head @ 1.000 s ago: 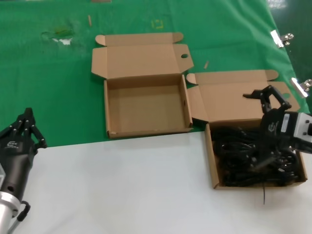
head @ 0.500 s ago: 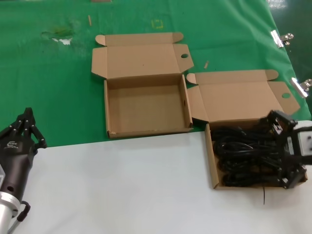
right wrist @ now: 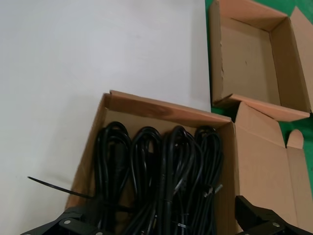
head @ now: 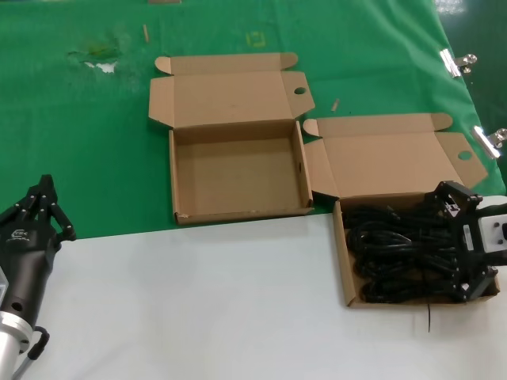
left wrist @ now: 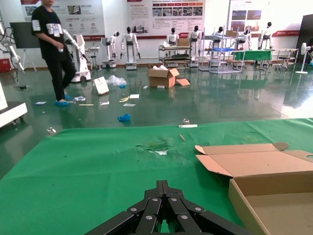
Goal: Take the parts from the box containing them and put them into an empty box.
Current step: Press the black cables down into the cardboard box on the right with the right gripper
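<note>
The box containing the parts (head: 346, 269) stands at the right, lid open, full of black coiled cables (head: 396, 253). My right gripper (head: 463, 244) is open just above the right end of the cables, one finger on each side of the bundles. In the right wrist view the cables (right wrist: 161, 166) lie side by side in the box (right wrist: 161, 110), between the gripper's (right wrist: 166, 226) spread fingers (right wrist: 73, 224). The empty box (head: 238, 170) stands open at the middle and also shows in the right wrist view (right wrist: 249, 58). My left gripper (head: 43, 207) is shut and parked at the lower left.
Green cloth (head: 79, 142) covers the far half of the table and white surface (head: 198, 301) the near half. Metal clips (head: 455, 62) hold the cloth at the right edge. A thin black tie (head: 428, 317) sticks out of the full box's front. The left wrist view shows the empty box's corner (left wrist: 274, 205).
My right gripper has come down from over the full box's lid to the right end of the cables, and is still moving slowly. The left arm has not moved.
</note>
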Robot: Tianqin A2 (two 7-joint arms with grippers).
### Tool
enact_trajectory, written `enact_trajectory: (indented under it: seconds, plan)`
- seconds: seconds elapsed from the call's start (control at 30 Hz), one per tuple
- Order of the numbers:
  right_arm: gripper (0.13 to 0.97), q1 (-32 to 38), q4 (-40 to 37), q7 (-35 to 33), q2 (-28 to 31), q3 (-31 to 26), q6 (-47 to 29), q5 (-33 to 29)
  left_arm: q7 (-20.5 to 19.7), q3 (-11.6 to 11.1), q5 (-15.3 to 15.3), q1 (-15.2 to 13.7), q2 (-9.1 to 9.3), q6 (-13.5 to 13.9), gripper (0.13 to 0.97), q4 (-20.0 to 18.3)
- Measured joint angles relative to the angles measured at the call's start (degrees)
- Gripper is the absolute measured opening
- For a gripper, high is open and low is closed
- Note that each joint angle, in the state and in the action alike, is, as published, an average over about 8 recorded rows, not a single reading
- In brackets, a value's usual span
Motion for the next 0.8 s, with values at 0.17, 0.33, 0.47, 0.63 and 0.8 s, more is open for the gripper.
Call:
enact_trajectory:
  seconds: [0.17, 0.33, 0.47, 0.63, 0.8]
  plan:
    - [0.929, 0.76, -1.70, -0.84, -0.93, -0.09, 0.59, -0.67, 0.00, 0.00, 0.00, 0.00, 0.00, 0.00, 0.140, 0.00]
    - [0.879, 0.80, -2.51, -1.32, -1.34, -0.10, 0.96, -0.95, 0.00, 0.00, 0.00, 0.00, 0.00, 0.00, 0.140, 0.00]
    - [0.832, 0.55, -2.89, -1.63, -1.49, -0.08, 1.16, -0.99, 0.00, 0.00, 0.00, 0.00, 0.00, 0.00, 0.140, 0.00]
    - [0.741, 0.43, -3.38, -1.92, -1.65, -0.05, 1.24, -0.97, 0.00, 0.00, 0.00, 0.00, 0.00, 0.00, 0.140, 0.00]
    - [0.643, 0.40, -3.67, -1.99, -1.74, 0.04, 1.10, -0.76, 0.00, 0.00, 0.00, 0.00, 0.00, 0.00, 0.140, 0.00]
